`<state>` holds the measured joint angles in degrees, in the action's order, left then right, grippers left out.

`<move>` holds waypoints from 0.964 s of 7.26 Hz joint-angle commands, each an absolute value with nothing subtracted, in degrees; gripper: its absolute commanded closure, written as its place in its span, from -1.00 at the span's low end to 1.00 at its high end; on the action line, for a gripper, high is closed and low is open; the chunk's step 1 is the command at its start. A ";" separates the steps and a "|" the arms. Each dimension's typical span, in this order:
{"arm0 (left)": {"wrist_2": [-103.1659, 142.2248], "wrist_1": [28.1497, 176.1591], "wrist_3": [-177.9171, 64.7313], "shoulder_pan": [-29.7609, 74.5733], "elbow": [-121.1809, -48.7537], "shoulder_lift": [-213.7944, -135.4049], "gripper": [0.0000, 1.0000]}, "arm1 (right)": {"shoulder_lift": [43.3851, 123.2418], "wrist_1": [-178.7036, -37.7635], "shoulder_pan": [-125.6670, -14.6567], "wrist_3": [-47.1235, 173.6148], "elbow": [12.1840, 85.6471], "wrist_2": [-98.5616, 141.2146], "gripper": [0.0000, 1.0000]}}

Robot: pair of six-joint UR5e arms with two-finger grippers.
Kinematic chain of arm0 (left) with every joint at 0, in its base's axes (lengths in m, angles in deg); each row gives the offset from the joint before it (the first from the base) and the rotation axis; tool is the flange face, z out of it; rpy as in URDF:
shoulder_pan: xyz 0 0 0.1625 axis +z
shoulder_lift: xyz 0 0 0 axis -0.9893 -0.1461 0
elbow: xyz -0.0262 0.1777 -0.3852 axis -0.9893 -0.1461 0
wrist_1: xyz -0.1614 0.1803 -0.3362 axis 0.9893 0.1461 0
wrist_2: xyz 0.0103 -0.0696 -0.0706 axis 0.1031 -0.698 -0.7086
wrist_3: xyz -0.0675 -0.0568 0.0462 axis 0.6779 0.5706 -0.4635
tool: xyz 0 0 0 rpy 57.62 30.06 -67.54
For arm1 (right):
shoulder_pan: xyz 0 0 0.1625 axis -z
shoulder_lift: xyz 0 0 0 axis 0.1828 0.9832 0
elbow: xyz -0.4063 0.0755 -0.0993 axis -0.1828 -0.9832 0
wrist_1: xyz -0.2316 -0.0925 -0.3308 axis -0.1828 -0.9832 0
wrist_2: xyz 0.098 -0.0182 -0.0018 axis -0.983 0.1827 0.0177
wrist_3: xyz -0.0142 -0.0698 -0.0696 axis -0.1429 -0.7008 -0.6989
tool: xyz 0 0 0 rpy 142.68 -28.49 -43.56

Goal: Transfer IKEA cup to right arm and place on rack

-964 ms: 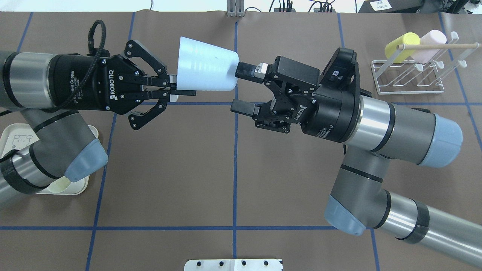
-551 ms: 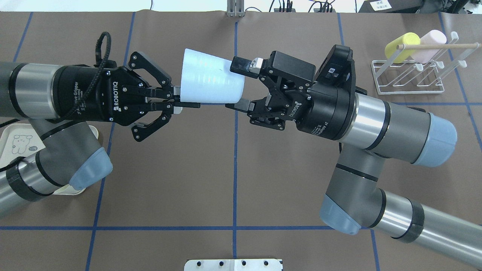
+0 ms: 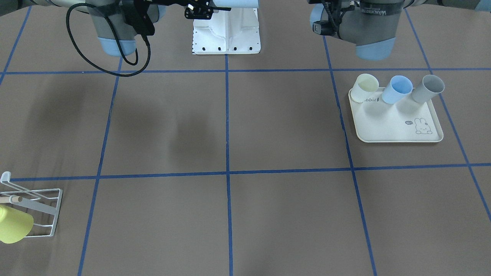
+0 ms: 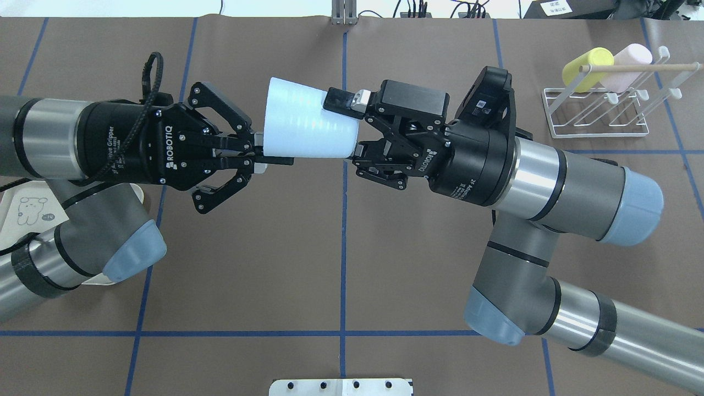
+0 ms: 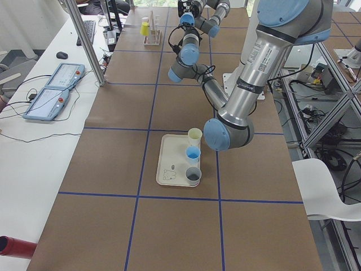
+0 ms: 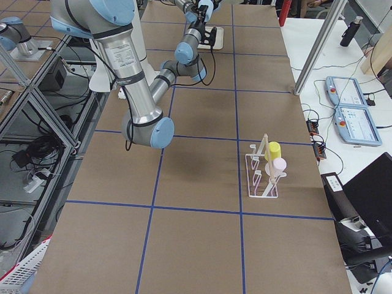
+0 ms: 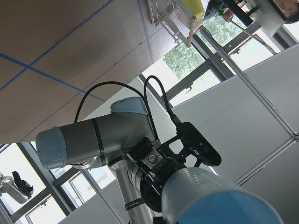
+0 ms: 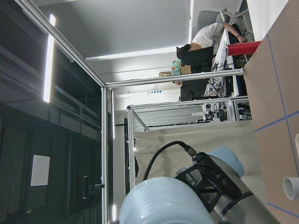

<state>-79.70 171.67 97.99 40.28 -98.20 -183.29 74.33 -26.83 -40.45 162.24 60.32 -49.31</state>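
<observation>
Now the cup [image 4: 305,124] is in the air above the middle of the worktop [image 4: 247,264], lying on its side between the two arms. Its long axis runs across the overhead view, with the wide mouth toward the left tool [image 4: 258,154] and the narrow base toward the right tool [image 4: 349,126].

The left tool is clamped on the rim, its fingers drawn together on the wall at the mouth's lower edge. The right tool comes in from the other end with its jaws on either side of the base. One finger lies along the far side of the cup and the other is tucked under the near side. Both sit close against the wall, but I cannot tell whether they press on it yet.

The handover turns on this end-to-end line-up: each tool has its own end of the cup, so the left one should be able to let go without fouling the other. The rack [image 4: 610,98] stands well off on the right arm [image 4: 566,176] side and already carries a yellow cup [image 4: 587,69] and a pink cup [image 4: 627,63].
</observation>
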 commanded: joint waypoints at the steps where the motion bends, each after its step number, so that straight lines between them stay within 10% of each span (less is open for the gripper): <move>1: -79.79 171.76 97.69 40.29 -98.15 -183.13 0.42 | 74.24 -26.83 -40.50 162.15 60.33 -49.25 0.35; 2: -79.70 171.68 97.08 40.21 -98.67 -182.78 -0.99 | 74.24 -26.92 -40.59 162.15 60.42 -49.08 0.44; 7: -90.78 166.62 78.60 25.05 -98.43 -172.68 -1.00 | 75.99 -30.75 -47.60 159.10 56.39 -51.34 0.44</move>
